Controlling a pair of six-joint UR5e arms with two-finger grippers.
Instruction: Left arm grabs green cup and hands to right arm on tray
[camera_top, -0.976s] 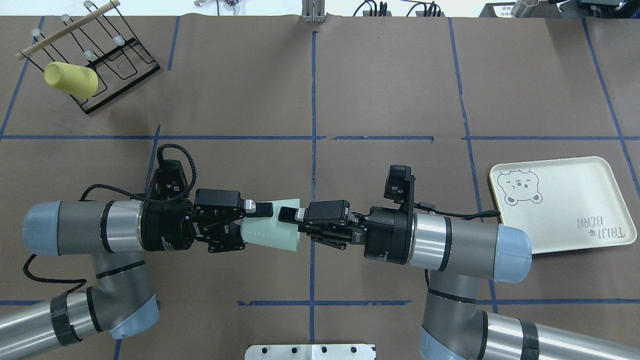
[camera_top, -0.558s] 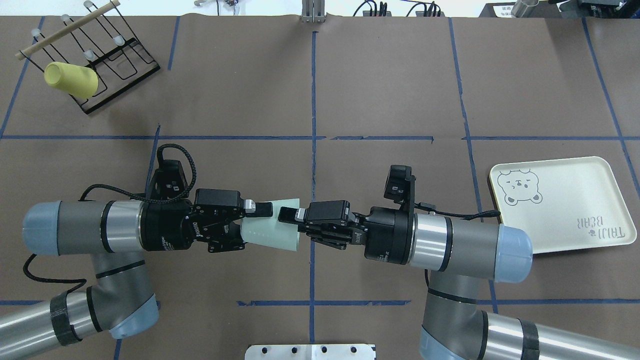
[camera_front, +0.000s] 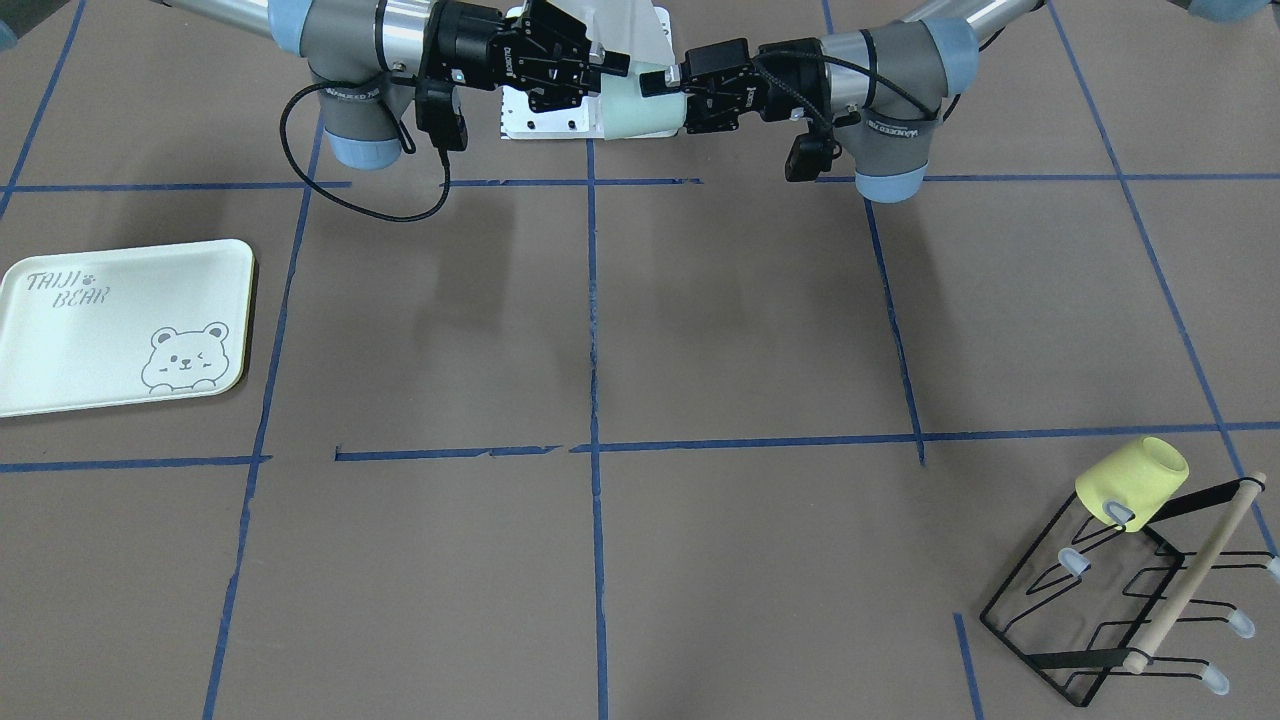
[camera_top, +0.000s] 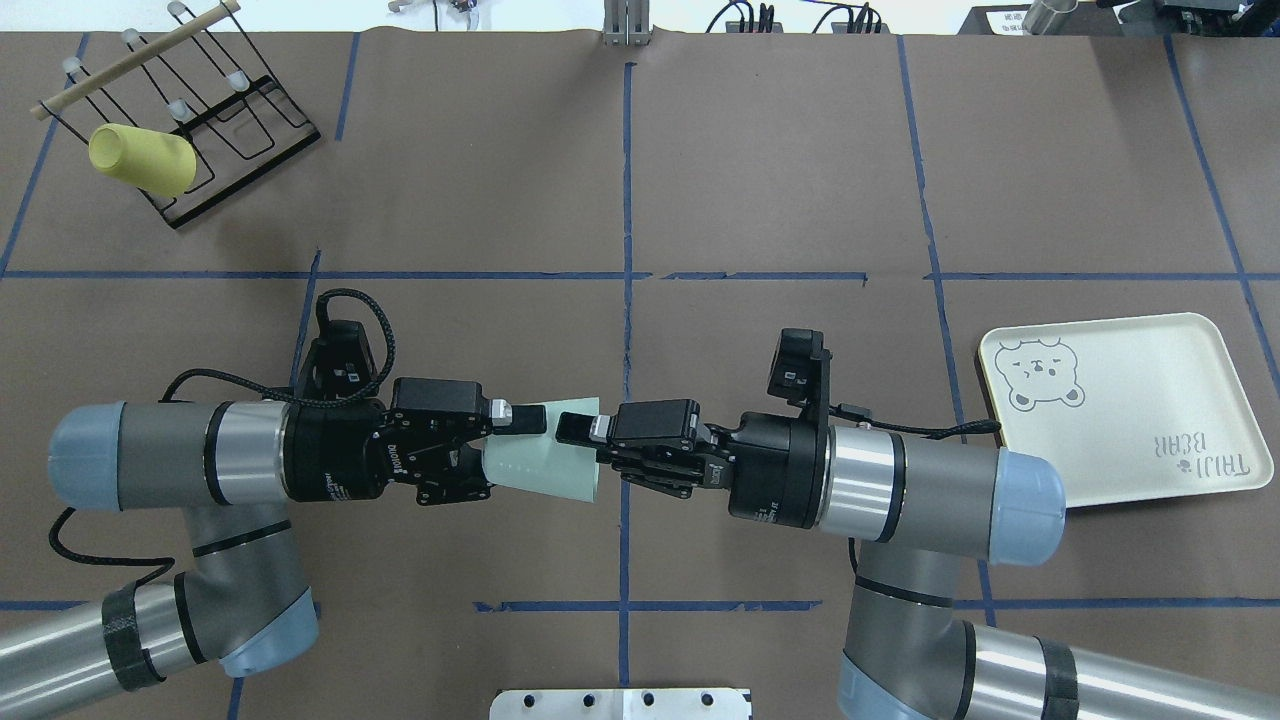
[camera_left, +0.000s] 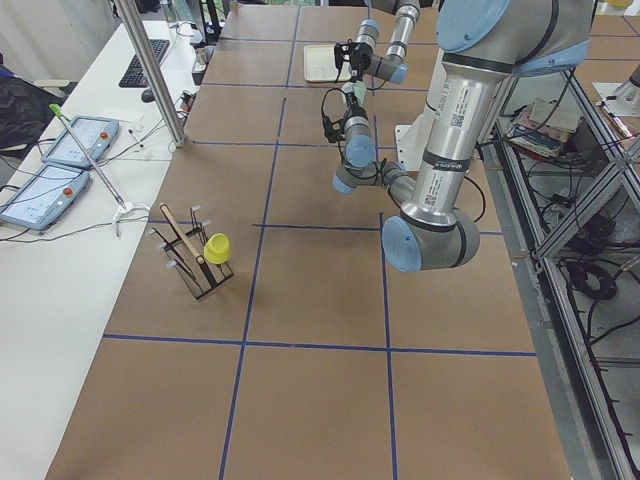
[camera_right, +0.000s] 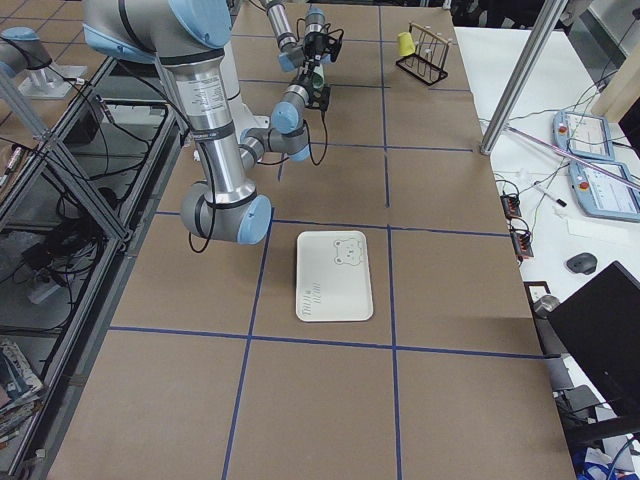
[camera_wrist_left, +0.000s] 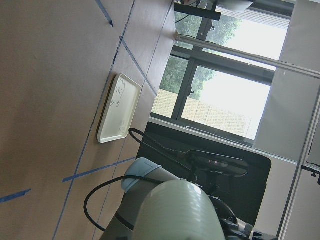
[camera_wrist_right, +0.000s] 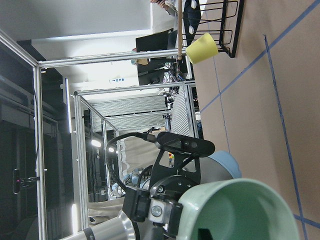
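Noted green cup (camera_top: 542, 468) lying sideways in the air over mid surface (camera_top: 760, 180), tray (camera_top: 1120, 395) well apart to the right. Found left tool (camera_top: 508, 450) clamped on its base end, right tool (camera_top: 582, 446) still closing on its rim.

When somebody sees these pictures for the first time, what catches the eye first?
The green cup, held on its side in mid-air at the centre, between the left gripper and the right gripper. Next, the yellow cup on the wire rack at the robot's far left, and the tray at its right.
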